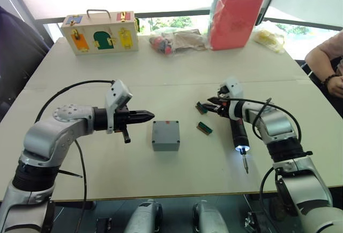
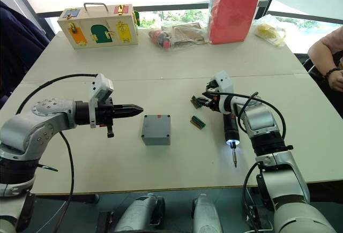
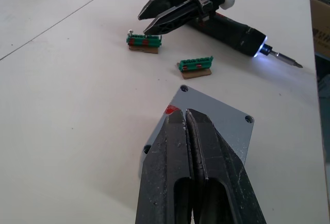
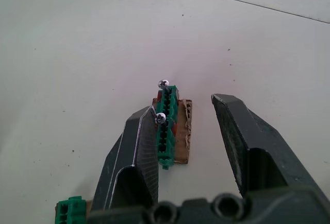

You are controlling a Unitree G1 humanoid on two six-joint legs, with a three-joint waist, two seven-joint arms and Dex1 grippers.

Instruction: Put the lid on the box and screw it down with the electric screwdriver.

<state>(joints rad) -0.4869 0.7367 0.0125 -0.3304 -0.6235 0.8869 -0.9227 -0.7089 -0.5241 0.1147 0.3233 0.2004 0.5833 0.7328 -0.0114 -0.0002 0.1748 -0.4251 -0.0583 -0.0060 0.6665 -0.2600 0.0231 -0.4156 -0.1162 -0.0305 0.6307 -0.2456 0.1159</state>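
Fingers of the left gripper (image 1: 149, 117) are pressed together with nothing between them, pointing right toward the small square grey plastic box (image 1: 165, 135), which sits near the middle of the pale table (image 1: 161, 77); the closed tips hover just to the left of the box and above its near-left part, not touching it. A flat square grey plastic lid (image 3: 216, 126) with corner screw holes lies on top of the box, and a small red mark shows at its far edge. The right gripper (image 4: 183, 118) has its fingers partly open and grips nothing; one finger (image 4: 135, 152) rests just beside a small green terminal block on a brown base (image 4: 167, 123), which carries two small silver screws, and the block lies between the two fingers. A second green block (image 1: 204, 128) lies on the table between that gripper and the box. The slim black and dark-red electric screwdriver (image 1: 239, 134) lies flat on the table just beside the right forearm, to the right of the box, with its tip lit and its thin metal bit pointing toward the near edge. At the far edge of the table stand a wooden case with coloured doors (image 1: 100, 32) and a red padded bag (image 1: 236, 17).
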